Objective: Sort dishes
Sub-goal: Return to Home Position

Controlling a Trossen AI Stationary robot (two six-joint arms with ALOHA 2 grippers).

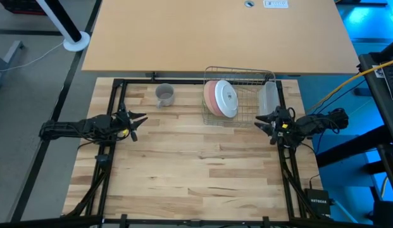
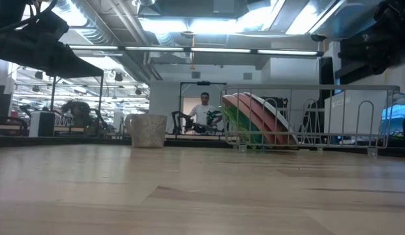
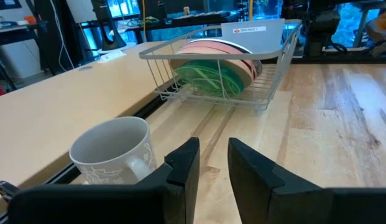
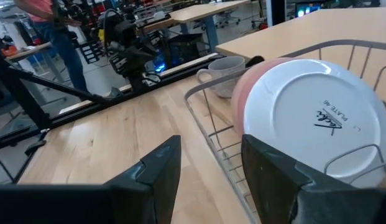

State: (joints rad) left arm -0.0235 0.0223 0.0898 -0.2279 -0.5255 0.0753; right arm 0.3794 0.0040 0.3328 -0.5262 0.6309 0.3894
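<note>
Three plates stand on edge in the dish rack (image 1: 240,71). The white plate (image 1: 228,100) is nearest the right fingers (image 1: 267,120), the pink plate (image 1: 211,95) is behind it, and the green plate (image 3: 211,76) is on the side facing the left fingers (image 1: 134,120). That part looks done. The grey cup (image 1: 165,95) stands on the bench (image 1: 183,164) outside the rack, just ahead of the left fingers and slightly aside. The left fingers are narrowly parted and empty; the right are wider apart and also empty. A plastic tub (image 1: 268,98) sits just to the side of the right fingers, so they should probably back away carefully.
</note>
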